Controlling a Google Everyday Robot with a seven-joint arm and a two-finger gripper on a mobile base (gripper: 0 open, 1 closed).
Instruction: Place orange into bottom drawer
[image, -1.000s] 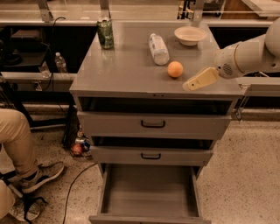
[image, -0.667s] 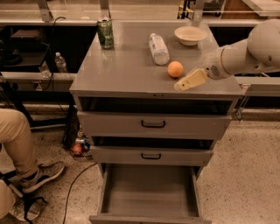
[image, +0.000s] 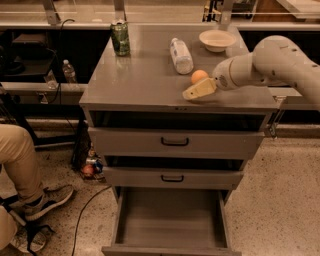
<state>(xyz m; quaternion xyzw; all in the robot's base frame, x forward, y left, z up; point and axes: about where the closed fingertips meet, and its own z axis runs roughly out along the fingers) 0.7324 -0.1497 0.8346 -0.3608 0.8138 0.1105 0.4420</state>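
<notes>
Evidently the gripper (image: 200, 90) is held low over the cabinet top (image: 140, 82), right of centre in the frame and just below the orange (image: 199, 76), presumably so the fruit can be taken from its near side. Whether the gripper is open or closed cannot be told, and nothing is seen to be held in it. A bottle (image: 181, 55) lies just to the upper left of the orange and a bowl (image: 216, 40) farther up, so room is tightest there, while the bottom drawer (image: 170, 222) at lower centre is pulled out with its floor bare.
</notes>
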